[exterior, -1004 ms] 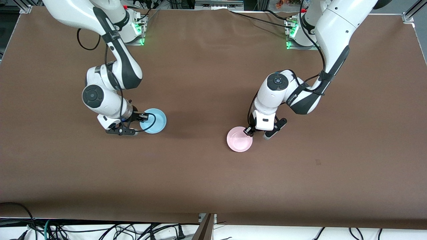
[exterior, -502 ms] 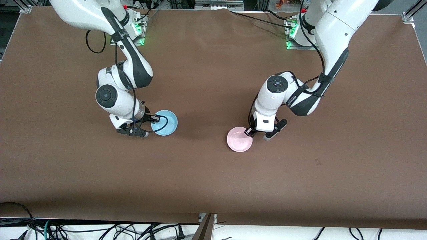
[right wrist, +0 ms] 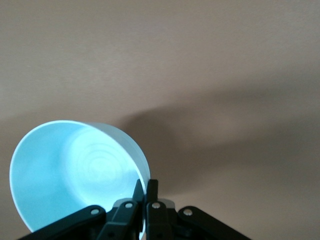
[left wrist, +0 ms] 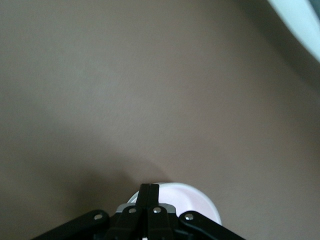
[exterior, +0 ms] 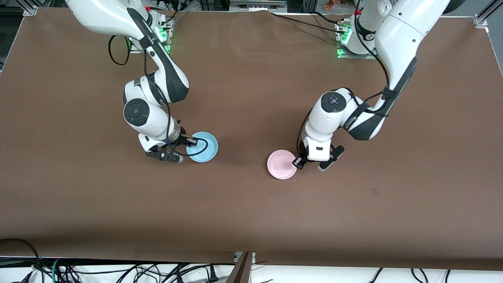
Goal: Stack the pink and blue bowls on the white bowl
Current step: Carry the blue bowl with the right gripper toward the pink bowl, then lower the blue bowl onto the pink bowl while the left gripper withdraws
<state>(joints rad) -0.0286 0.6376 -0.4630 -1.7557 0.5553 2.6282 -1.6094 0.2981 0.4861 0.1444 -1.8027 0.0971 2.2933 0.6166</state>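
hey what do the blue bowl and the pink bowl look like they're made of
Blue bowl: probably thin plastic, smooth and slightly glossy; light glows through its wall in the right wrist view. Pink bowl: likely the same plastic, plain with a soft sheen inside. Only the blue one is pinched at the rim by an end effector.

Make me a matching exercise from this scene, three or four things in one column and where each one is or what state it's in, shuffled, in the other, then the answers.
Things
1. blue bowl
2. pink bowl
3. left pincer
4. brown table cover

Places or states
A. pinched at its rim by the right pincer
B. spread under both bowls
C. shut and empty
D. toward the left arm's end of the table, nearer the front camera than the other bowl

Pairs: 1-A, 2-D, 3-C, 4-B
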